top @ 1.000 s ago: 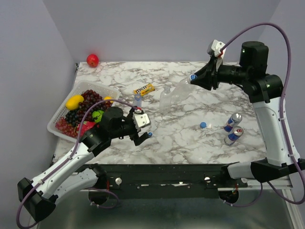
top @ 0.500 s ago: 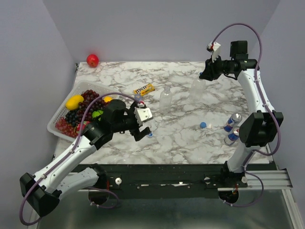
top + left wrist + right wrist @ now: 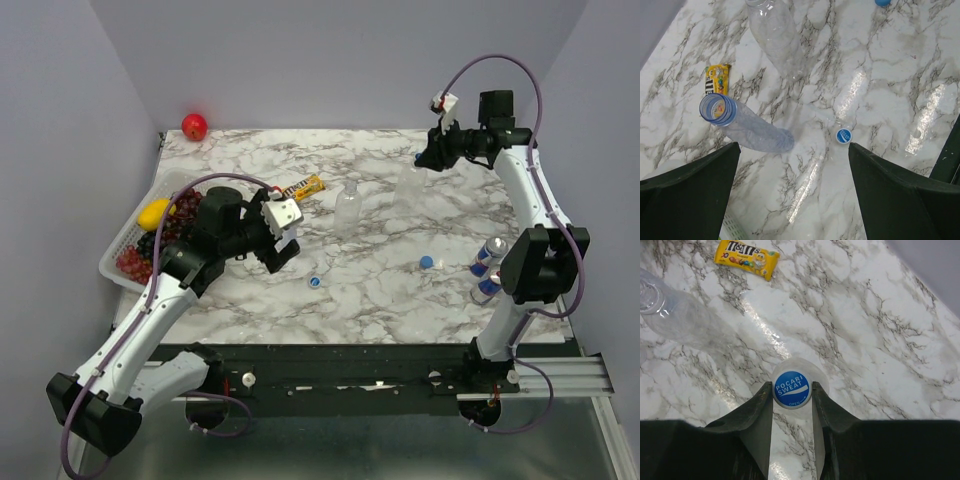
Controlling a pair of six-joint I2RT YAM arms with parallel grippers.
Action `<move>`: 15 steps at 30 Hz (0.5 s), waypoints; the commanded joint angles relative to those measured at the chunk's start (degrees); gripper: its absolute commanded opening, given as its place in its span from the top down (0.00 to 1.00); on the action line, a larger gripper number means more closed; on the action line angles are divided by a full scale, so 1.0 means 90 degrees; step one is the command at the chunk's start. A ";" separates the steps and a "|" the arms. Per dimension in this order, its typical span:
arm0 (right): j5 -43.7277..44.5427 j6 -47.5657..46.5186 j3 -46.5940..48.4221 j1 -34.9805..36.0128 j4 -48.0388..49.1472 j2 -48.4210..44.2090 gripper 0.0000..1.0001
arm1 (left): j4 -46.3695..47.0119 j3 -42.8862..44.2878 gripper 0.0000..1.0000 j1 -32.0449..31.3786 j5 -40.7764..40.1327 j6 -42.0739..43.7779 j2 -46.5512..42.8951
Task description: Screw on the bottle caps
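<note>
The blue cap [image 3: 792, 389] reads "POCARI SWEAT", and the yellow candy packet [image 3: 746, 258] reads "m&m's".

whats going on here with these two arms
The right tool is shut on a blue cap seated on the mouth of a clear bottle toward the far right of the marble table. The left tool, jaws wide open, hovers above the slim blue-tinted bottle, which stands uncapped with a loose cap on the table beside it. A third bottle stands uncapped in the middle, and another loose cap lies near the cans.
</note>
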 commanded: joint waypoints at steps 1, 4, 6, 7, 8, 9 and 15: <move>0.0009 -0.0214 -0.0216 -0.0040 0.0192 0.0036 0.73 | -0.0146 0.0067 0.01 0.0121 0.0249 0.0156 0.0014; 0.0068 -0.0224 -0.0295 -0.0040 0.0182 0.0065 0.71 | -0.0145 -0.0021 0.01 0.0150 0.0288 0.0137 -0.0044; 0.0078 -0.0243 -0.0333 -0.0040 0.0172 0.0066 0.68 | -0.0136 -0.0060 0.01 0.0170 0.0298 0.0137 -0.0083; 0.0097 -0.0253 -0.0343 -0.0040 0.0172 0.0056 0.66 | -0.0136 -0.0090 0.01 0.0170 0.0298 0.0146 -0.0093; 0.0097 -0.0272 -0.0363 -0.0040 0.0172 0.0056 0.62 | -0.0145 -0.0100 0.01 0.0180 0.0318 0.0137 -0.0103; 0.0107 -0.0292 -0.0382 -0.0040 0.0172 0.0056 0.59 | -0.0136 -0.0109 0.01 0.0180 0.0318 0.0146 -0.0103; 0.0185 -0.0370 -0.0441 -0.0050 0.0133 0.0036 0.48 | -0.0048 -0.0226 0.01 0.0209 0.0376 0.0098 -0.0113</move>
